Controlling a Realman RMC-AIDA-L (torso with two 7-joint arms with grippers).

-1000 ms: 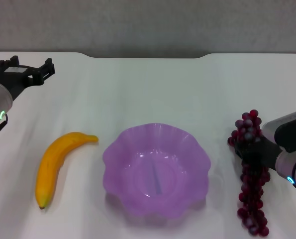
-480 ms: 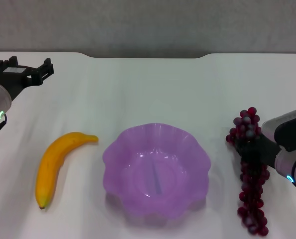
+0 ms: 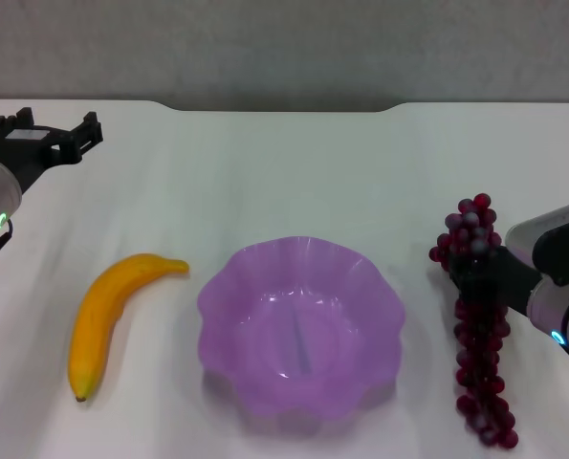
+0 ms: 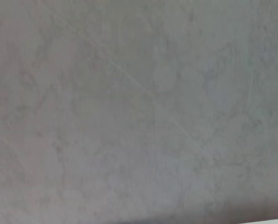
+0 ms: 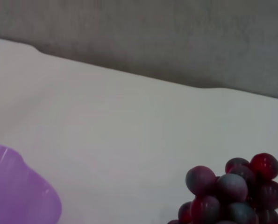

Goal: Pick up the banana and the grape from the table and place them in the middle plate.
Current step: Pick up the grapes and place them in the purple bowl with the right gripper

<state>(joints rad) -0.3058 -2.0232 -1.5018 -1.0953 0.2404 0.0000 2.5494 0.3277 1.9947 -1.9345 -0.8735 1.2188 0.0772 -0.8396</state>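
Observation:
The grape (image 3: 479, 378), a long dark red bunch, hangs down at the table's right side. My right gripper (image 3: 486, 278) is shut on its upper part. The bunch's top (image 5: 232, 189) fills a corner of the right wrist view, with the plate's edge (image 5: 17, 196) farther off. The purple scalloped middle plate (image 3: 219, 287) sits at centre front with nothing in it. To its left the yellow banana (image 3: 107, 311) lies on the white table (image 3: 284, 172). At the far left back, well away from the banana, my left gripper (image 3: 45, 132) is held open and holds nothing.
A grey wall runs behind the table's rounded back edge (image 3: 284, 108). The left wrist view shows only this grey wall. Bare white tabletop lies between the plate and each fruit.
My right gripper has carried the top of the grape bunch up and a little toward the plate. The left arm, banana and plate have not moved.

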